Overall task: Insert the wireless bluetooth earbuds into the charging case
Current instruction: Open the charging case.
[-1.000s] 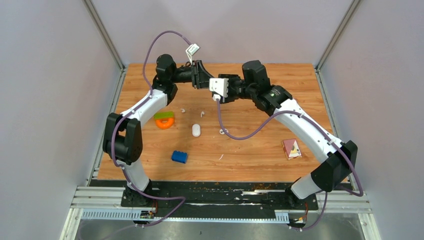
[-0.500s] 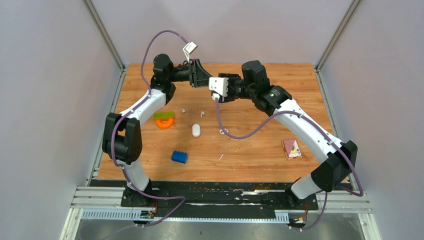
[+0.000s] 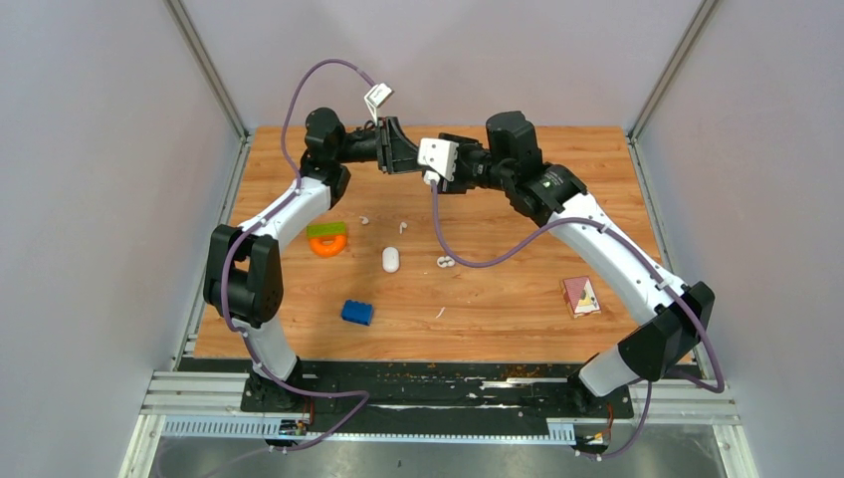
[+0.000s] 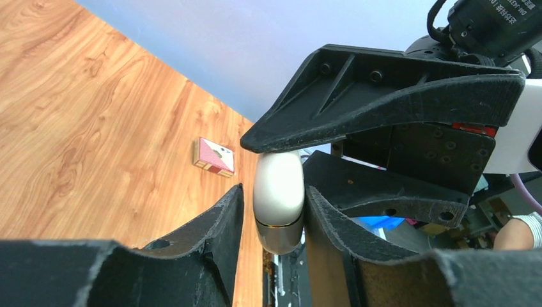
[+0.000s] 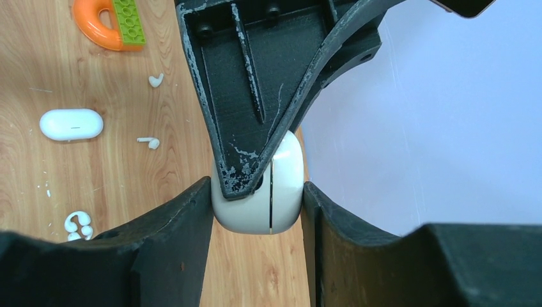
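Raised above the wooden surface [image 3: 597,179], the left claw [image 4: 275,211] and the right claw [image 5: 255,214] meet tip to tip. The right one is clamped on a white case [image 4: 278,182], and the left one is still closing on it. In the left wrist view the case stands on end between the left fingers, a metallic band at its lower end and a right finger [image 4: 383,96] lying over its top. In the right wrist view a seam runs down the case, and it touches both right fingers.

The loose white earbuds [image 5: 149,142] lie on the surface below the claws, toward the arms' bases. One lies farther out [image 5: 155,79], and a small cluster sits nearer [image 5: 78,224]. A second white case [image 3: 390,260] rests shut among them. An orange ring with a green brick [image 3: 327,239] lies to the left claw's side, a blue brick [image 3: 356,312] nearer the bases, and a red-and-cream block [image 3: 581,296] to the right claw's side.
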